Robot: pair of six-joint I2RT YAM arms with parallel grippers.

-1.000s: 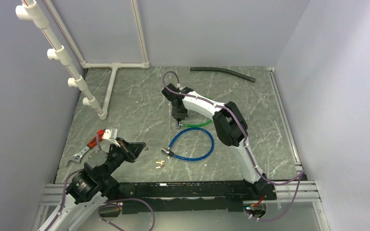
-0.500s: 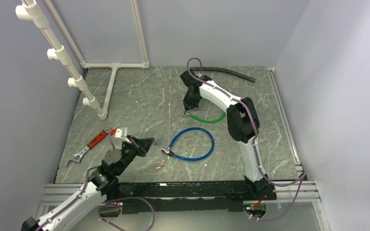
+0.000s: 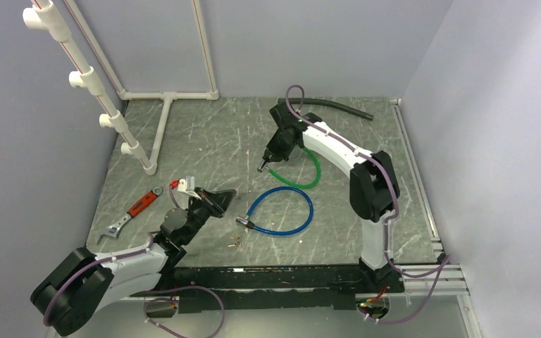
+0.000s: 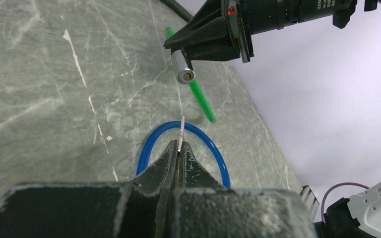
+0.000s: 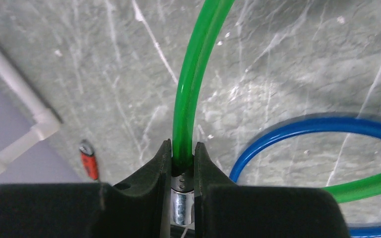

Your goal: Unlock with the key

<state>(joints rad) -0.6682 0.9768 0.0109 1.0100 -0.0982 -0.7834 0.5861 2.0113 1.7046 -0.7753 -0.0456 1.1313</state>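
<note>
Left claw (image 4: 178, 148) pinches key (image 4: 181, 130); right claw (image 5: 182, 148), green lock (image 5: 190, 84).

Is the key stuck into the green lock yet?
No, the key pinched in the left pincer points toward the green lock, with open air between them.

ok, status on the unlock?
Left gripper shut on key, blade forward. Right gripper shut on barrel of green cable lock, keyhole facing key, not in yet. Blue cable lock on table below the gap, not blocking.
</note>
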